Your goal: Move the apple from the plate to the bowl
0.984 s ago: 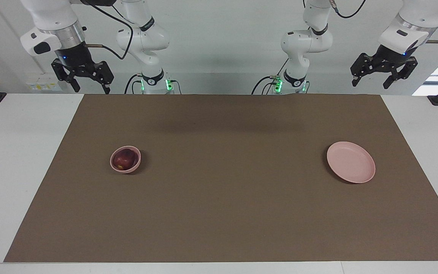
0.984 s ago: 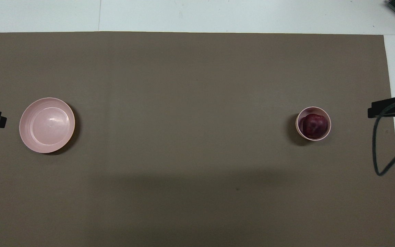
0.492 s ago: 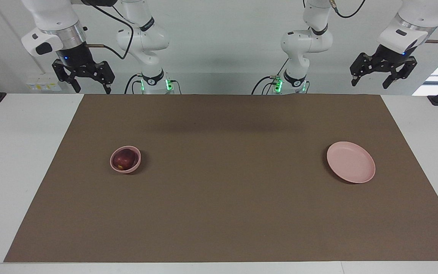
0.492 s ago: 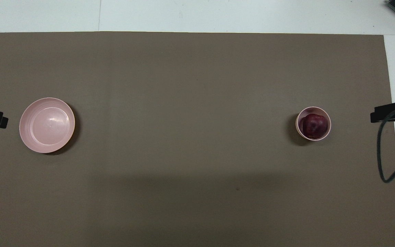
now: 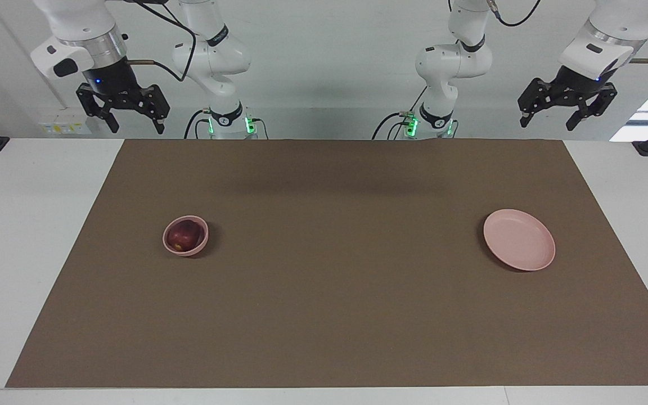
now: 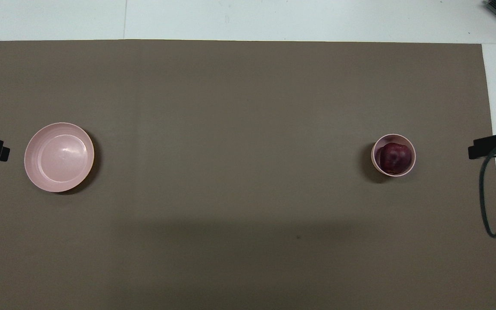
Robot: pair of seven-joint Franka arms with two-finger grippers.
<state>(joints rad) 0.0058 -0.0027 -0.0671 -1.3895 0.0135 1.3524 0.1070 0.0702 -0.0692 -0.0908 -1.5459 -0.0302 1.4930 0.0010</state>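
Left arm: rose from its base at the robots' edge of the table and waited, raised.
Left gripper (image 5: 566, 114): hung high over the left arm's end of the table, tilted slightly, its two fingers spread apart and pointing down, holding nothing.
Right arm: rose from its own base, wrist turned downward, a black cable looping off it.
Right gripper (image 5: 122, 114): hung high over the right arm's end of the table, fingers parted and empty, pointing down.
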